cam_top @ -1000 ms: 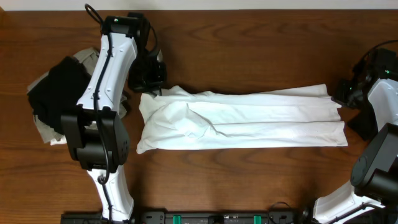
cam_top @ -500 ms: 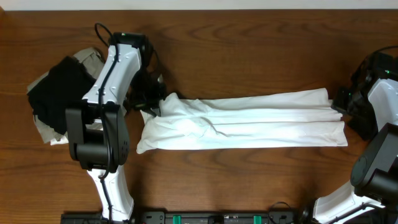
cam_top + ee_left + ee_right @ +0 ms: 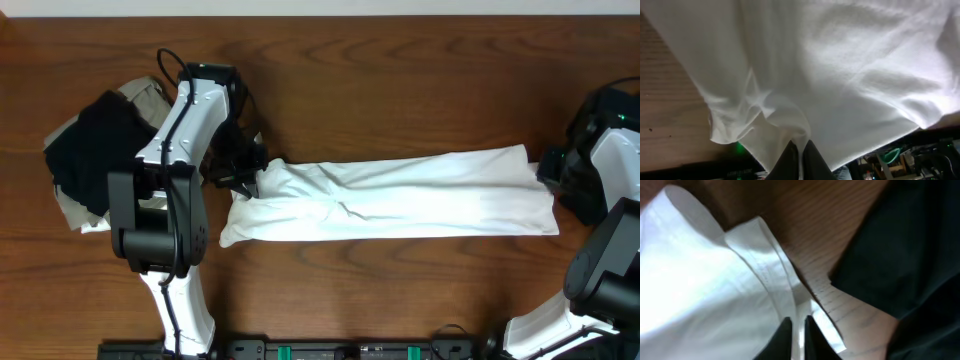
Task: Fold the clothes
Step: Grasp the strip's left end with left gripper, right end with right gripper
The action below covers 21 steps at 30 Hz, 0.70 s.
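Note:
The white T-shirt (image 3: 400,200) lies across the table as a long, narrow band running left to right. My left gripper (image 3: 255,172) is at its far left corner. In the left wrist view this gripper (image 3: 801,150) is shut on a bunched fold of the white cloth (image 3: 840,75). My right gripper (image 3: 545,168) is at the band's right end. In the right wrist view its fingertips (image 3: 798,325) stand close together but are opening, letting go of a hem of the white T-shirt (image 3: 700,280). More clothes, a black garment (image 3: 95,140) and a khaki one (image 3: 145,95), are piled at the left.
The brown wooden table (image 3: 400,80) shows bare wood behind and in front of the shirt. A dark shape (image 3: 910,245) fills the right side of the right wrist view. Both arm bases stand at the near edge, left (image 3: 185,310) and right (image 3: 560,320).
My left gripper has pulled the shirt's far left corner toward the near side, so the band is narrower there. My right gripper has shifted slightly the same way.

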Each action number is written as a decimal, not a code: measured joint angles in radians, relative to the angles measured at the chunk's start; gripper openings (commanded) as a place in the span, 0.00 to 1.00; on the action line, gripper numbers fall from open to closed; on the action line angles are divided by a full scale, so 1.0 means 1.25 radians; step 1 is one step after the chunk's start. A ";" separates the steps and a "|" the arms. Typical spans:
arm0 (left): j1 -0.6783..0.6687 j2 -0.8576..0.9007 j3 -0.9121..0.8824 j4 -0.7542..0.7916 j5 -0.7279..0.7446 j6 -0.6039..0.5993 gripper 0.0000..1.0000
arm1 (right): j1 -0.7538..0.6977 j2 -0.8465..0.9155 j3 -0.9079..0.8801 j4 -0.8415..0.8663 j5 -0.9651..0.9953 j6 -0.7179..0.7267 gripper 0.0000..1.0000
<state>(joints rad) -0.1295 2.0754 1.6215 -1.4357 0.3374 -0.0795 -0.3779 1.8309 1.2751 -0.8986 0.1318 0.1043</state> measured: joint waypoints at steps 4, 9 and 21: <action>-0.016 0.000 0.000 0.000 -0.001 0.000 0.06 | 0.000 0.000 -0.012 0.002 0.002 -0.001 0.11; -0.041 0.000 0.000 0.000 -0.001 0.000 0.06 | 0.000 0.000 -0.012 0.011 -0.029 -0.003 0.09; -0.049 0.000 -0.015 0.000 -0.003 0.000 0.06 | 0.005 -0.035 0.024 0.002 -0.172 -0.047 0.08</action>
<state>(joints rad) -0.1909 2.0754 1.6024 -1.4353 0.3336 -0.0795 -0.3710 1.7870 1.3052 -0.8963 -0.0837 0.0452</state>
